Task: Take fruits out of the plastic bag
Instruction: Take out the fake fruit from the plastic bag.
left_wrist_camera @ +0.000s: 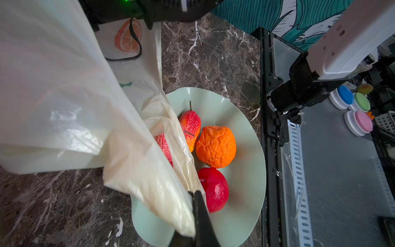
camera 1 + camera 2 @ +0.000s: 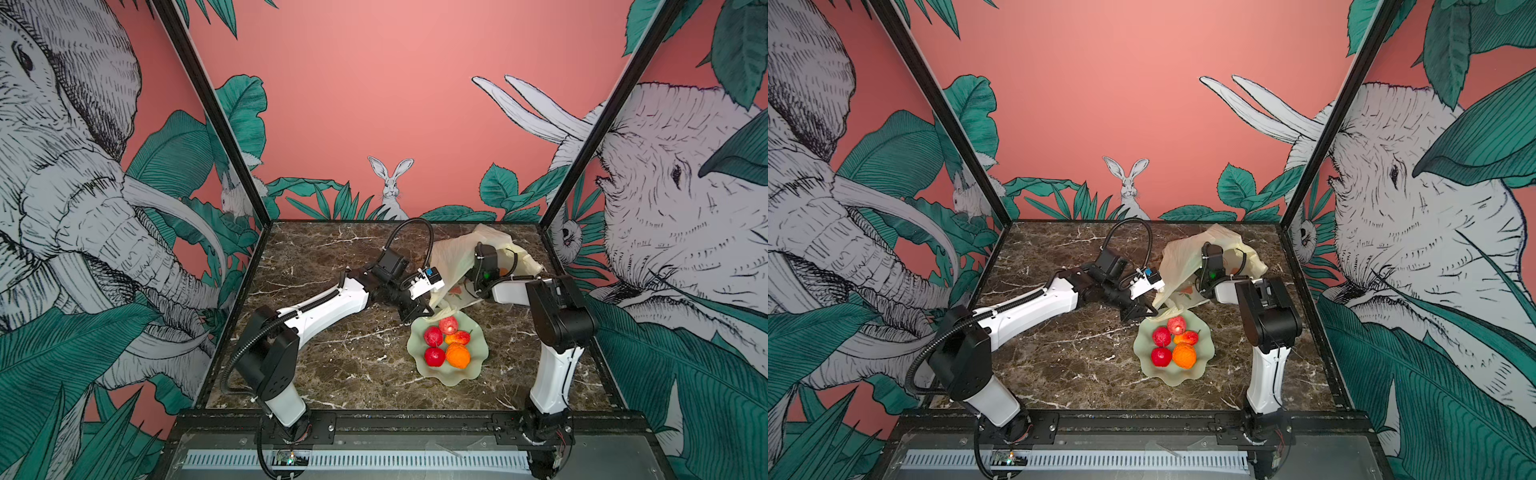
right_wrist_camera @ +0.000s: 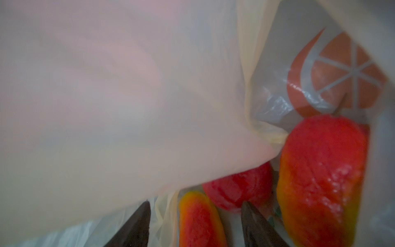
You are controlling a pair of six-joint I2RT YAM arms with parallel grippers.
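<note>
**Left hand pinches the bag, right hand is inside it**

Toward the tabletop's (image 2: 332, 374) front edge, right of middle, a green dish (image 2: 446, 377) holds five fruits (image 2: 457, 355). Over its far rim the low-reaching left hand (image 1: 195, 198) is pressed together on a fold of the plastic bag (image 2: 451, 253). Farther back, the right hand (image 3: 196, 205) sits inside the bag, spread, with a red-yellow fruit (image 3: 201, 222) between its jaws, ungripped.

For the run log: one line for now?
left hand: shut on plastic bag | right hand: open inside bag, at fruits | dish: five fruits
</note>
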